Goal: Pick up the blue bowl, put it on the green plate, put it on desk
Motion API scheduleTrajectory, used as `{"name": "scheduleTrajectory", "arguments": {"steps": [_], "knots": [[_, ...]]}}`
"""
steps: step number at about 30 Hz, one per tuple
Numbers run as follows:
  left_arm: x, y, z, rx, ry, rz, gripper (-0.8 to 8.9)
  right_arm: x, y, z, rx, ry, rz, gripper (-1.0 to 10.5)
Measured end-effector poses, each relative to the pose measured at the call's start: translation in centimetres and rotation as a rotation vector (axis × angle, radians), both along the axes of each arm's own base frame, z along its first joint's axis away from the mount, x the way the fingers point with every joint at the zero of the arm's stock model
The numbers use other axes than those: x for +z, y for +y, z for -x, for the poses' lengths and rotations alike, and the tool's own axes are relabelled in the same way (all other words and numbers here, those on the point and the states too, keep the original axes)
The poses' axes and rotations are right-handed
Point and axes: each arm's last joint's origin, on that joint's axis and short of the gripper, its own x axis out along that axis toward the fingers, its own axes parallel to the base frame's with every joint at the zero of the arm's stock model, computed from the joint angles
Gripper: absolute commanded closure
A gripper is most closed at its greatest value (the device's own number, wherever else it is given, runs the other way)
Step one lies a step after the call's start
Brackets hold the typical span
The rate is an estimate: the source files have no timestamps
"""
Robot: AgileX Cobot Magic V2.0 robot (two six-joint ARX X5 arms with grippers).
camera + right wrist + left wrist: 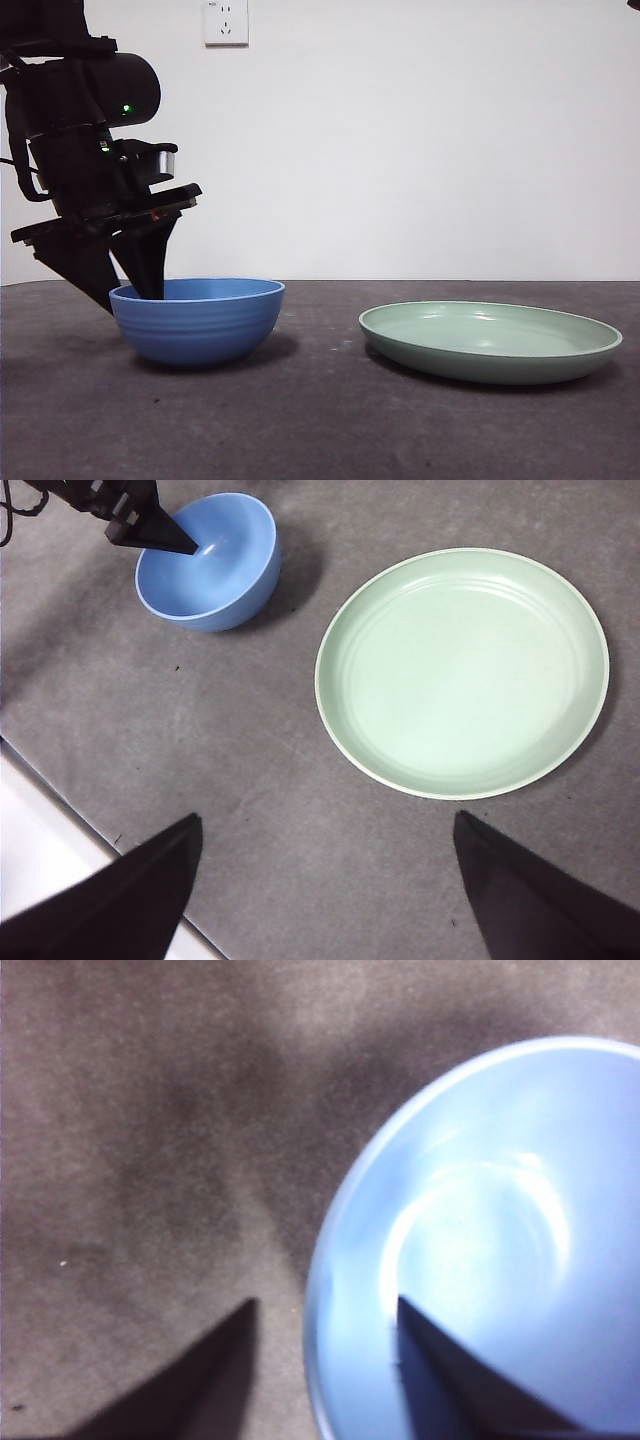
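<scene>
The blue bowl (200, 320) stands on the desk (320, 430) at the left. My left gripper (135, 295) has come down onto its left rim and is open: one jaw is inside the bowl (480, 1220), the other outside, with the rim between them and not pinched (325, 1305). The right wrist view shows the same bowl (225, 570) with the left gripper (160, 530) dipping into it. The green plate (490, 345) lies bare to the bowl's right, a gap apart. My right gripper (325, 820) hangs open high over the desk, off to the side of the plate (460, 670).
A white wall with a socket (225, 22) stands behind the desk. The desk's edge (60, 800) runs near the right gripper's jaw, with white floor beyond. The right arm shows only as a black tip (634, 4).
</scene>
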Motion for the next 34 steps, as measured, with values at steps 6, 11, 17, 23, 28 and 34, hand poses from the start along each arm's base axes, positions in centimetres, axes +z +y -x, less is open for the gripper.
{"name": "scheduleTrajectory", "arguments": {"steps": [6, 11, 17, 23, 28, 34], "knots": [[0.0, 0.0, -0.1, 0.004, -0.01, 0.004, 8.04, 0.0, 0.0, 0.0, 0.0, 0.0, 0.0, 5.4], [0.4, -0.1, -0.3, 0.018, -0.02, 0.015, 8.04, 0.0, 0.0, 0.0, 0.0, 0.0, 0.0, 5.4], [4.1, -0.9, -0.1, 0.012, -0.116, 0.06, 8.04, 0.0, 0.0, 0.0, 0.0, 0.0, 0.0, 5.4], [8.5, -3.3, 0.7, -0.036, -0.208, 0.12, 8.04, 0.0, 0.0, 0.0, 0.0, 0.0, 0.0, 5.4], [10.6, -6.5, 1.8, -0.122, -0.256, 0.164, 8.04, 0.0, 0.0, 0.0, -0.002, 0.001, 0.0, 5.4], [11.6, -9.9, 1.8, -0.193, -0.28, 0.202, 8.04, 0.0, 0.0, 0.0, -0.003, 0.002, -0.001, 5.4]]}}
